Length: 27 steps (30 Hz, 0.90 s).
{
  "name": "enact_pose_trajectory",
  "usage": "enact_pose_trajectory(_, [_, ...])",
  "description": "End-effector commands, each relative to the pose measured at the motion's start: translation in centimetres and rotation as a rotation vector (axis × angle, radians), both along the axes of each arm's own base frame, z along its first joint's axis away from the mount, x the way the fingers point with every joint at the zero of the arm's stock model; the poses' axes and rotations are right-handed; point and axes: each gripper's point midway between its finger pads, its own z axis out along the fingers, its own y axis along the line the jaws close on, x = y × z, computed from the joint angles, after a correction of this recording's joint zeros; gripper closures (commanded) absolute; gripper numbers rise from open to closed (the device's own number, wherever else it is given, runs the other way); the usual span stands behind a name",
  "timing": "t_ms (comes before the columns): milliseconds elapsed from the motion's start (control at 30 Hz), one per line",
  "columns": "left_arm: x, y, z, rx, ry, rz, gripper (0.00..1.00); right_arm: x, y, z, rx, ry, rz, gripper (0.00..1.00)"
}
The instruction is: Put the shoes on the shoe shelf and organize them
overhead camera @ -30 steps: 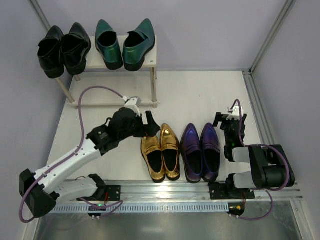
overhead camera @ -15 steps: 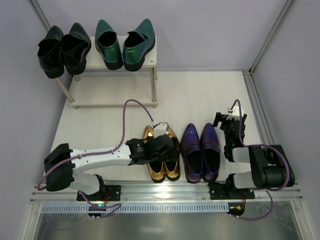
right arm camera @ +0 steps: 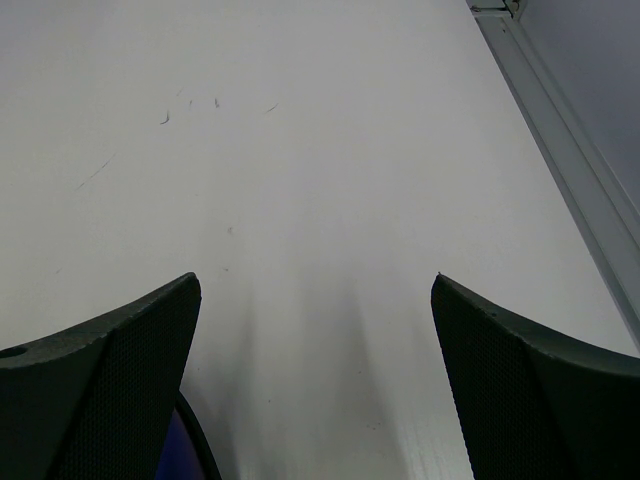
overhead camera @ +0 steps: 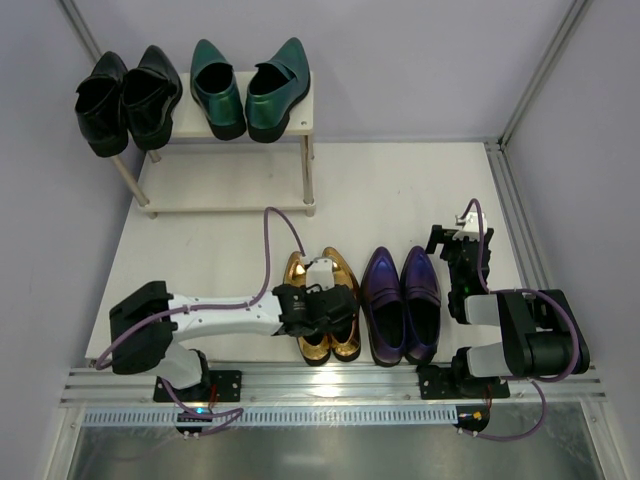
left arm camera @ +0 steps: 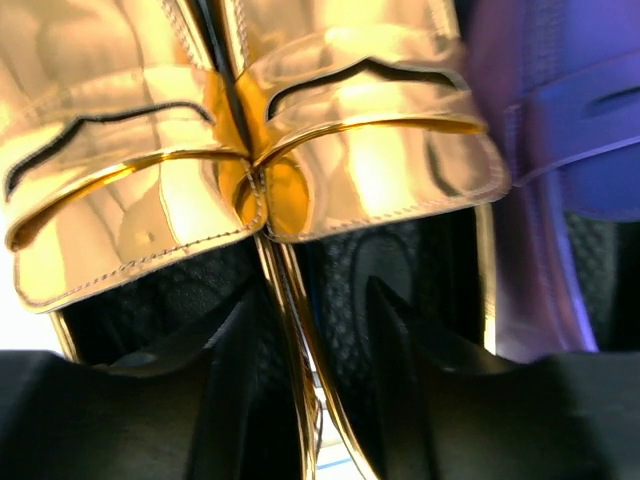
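Observation:
The gold shoes [overhead camera: 338, 266] stand side by side at the near edge, toes away from me. My left gripper [overhead camera: 322, 318] is down over their heels, open, one finger in each shoe. In the left wrist view the left gold shoe [left arm camera: 120, 200] and the right one [left arm camera: 380, 160] fill the frame, and their two touching inner walls stand between the fingers of my left gripper [left arm camera: 310, 290]. The purple shoes [overhead camera: 400, 300] sit just right of them. Black shoes [overhead camera: 125, 100] and green shoes [overhead camera: 245, 85] stand on the shoe shelf [overhead camera: 185, 122]. My right gripper [overhead camera: 460, 243] rests open and empty.
The shelf's lower board [overhead camera: 230, 190] shows under the top one. A metal frame rail [overhead camera: 520, 230] runs along the table's right side. The right wrist view shows bare white table [right arm camera: 320, 150] between the fingers, with a purple shoe's edge [right arm camera: 185, 450] at the bottom left.
My left arm swung from beside the gold shoes' toes back and down over their heels, and its jaws have narrowed around the two inner walls. The right arm has stayed still.

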Motion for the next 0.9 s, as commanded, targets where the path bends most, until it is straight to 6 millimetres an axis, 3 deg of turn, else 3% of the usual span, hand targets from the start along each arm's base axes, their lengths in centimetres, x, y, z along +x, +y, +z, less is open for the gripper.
enact_pose_trajectory(0, [0.0, 0.1, -0.3, 0.004, 0.005, 0.04, 0.57, 0.6, 0.1, 2.0, 0.016, -0.073, 0.005, 0.03])
enact_pose_trajectory(200, [-0.1, 1.6, -1.6, 0.027, -0.002, 0.059, 0.65, 0.6, 0.2, 2.0, 0.017, -0.072, 0.008, 0.03])
enact_pose_trajectory(333, [-0.7, 1.9, -2.5, 0.061, 0.032, 0.041, 1.0, 0.5, 0.1, 1.9, 0.016, -0.072, 0.006, 0.03])
enact_pose_trajectory(433, [-0.7, 3.6, -1.9, 0.101, 0.013, 0.061, 1.0, 0.5, 0.1, 1.9, 0.016, -0.072, 0.005, 0.03])
enact_pose_trajectory(567, [0.5, 7.9, 2.6, 0.133, -0.111, 0.144, 1.0, 0.6, 0.1, 2.0, 0.016, -0.073, 0.005, 0.03])
enact_pose_trajectory(600, [1.2, 9.0, 5.1, 0.085, -0.173, 0.183, 1.0, 0.6, 0.2, 2.0, 0.017, -0.072, 0.008, 0.03])
enact_pose_trajectory(633, [1.2, 10.4, 5.8, 0.113, -0.193, 0.194, 1.0, 0.5, 0.1, 1.9, 0.016, -0.072, 0.005, 0.03])
enact_pose_trajectory(733, [2.0, 12.8, 9.7, 0.081, -0.283, 0.241, 1.0, 0.6, 0.1, 2.0, 0.016, -0.075, 0.005, 0.03])
enact_pose_trajectory(833, [3.0, 15.5, 12.7, 0.111, -0.375, 0.334, 1.0, 0.5, 0.1, 1.9, 0.016, -0.072, 0.005, 0.03])
enact_pose_trajectory(867, [3.0, 17.2, 13.0, 0.182, -0.401, 0.34, 1.0, 0.6, 0.1, 2.0, 0.016, -0.075, 0.005, 0.03])
